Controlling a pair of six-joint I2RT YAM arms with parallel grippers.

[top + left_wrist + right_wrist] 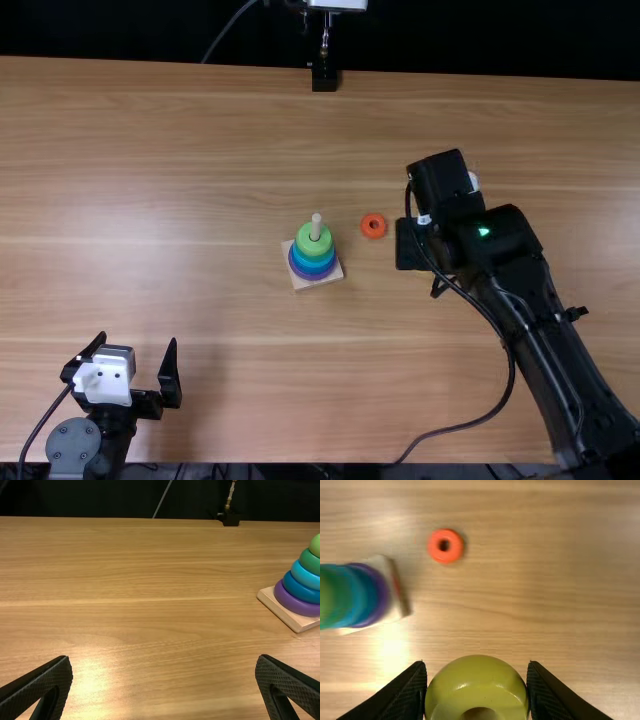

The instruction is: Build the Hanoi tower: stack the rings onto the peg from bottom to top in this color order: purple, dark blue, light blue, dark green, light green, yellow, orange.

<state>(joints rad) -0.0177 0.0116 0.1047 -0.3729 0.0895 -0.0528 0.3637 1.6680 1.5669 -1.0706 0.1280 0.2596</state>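
Observation:
Just right of the tower in the top view is my right gripper (411,246), pointing down beyond the orange ring (373,226). In the right wrist view my right gripper (477,668) is shut on the yellow ring (477,682), above the table. The wooden base (318,283) carries purple (295,601), dark blue (301,588), light blue (305,576), dark green (311,562) and light green (313,240) rings, stacked upward. The bare peg tip (316,222) stands above them. My left gripper (137,343) is open at the near left; in its wrist view the left gripper (164,659) holds nothing.
The wooden table (150,150) surrounds the tower. A black stand (324,78) with a metal rod is at the far edge. A cable (470,427) from the right arm loops over the near part of the table.

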